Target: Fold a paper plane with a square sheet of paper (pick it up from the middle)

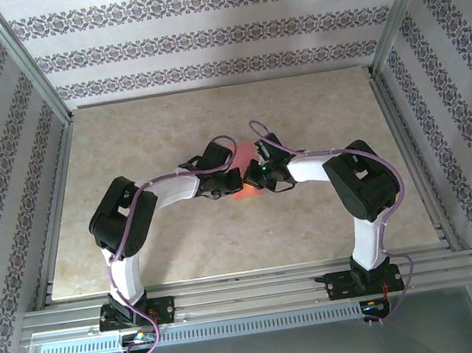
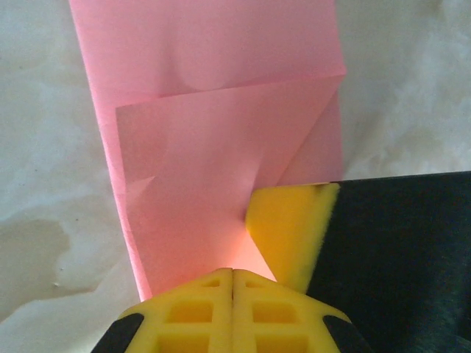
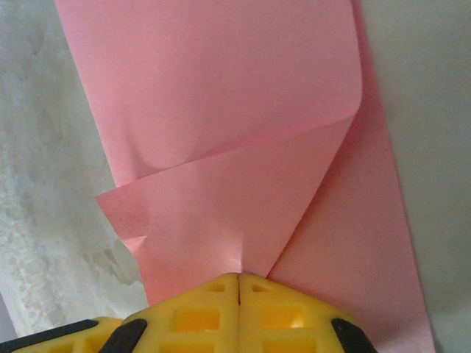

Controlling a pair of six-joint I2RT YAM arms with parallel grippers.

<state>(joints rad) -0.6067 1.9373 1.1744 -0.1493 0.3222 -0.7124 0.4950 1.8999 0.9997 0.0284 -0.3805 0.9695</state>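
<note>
Seen from above, my two arms reach inward and meet at the middle of the pale table [image 1: 167, 246], and the square sheet of paper [image 1: 241, 195], pink-red and already partly folded, lies flat right where they meet. My left gripper [image 1: 222, 184] comes at it from the left and my right gripper [image 1: 259, 176] from the right, so neither arm is nearer; both are on it. Pink shows on the far and near sides of the meeting point, so I judge that its long axis runs away from my bases, across the line between my two wrists. In the left wrist view my left gripper [image 2: 233, 283] is closed tight with its tips on the paper [image 2: 213, 95], and a yellow pad [image 2: 288, 234] of the right gripper presses in just beside it, puckering a folded flap. In the right wrist view my right gripper [image 3: 239, 290] is also clenched, tips against the sheet [image 3: 213, 81], whose top layer curls up at one corner. I cannot tell whether either pair of fingers has actually nipped a layer or only presses down.
</note>
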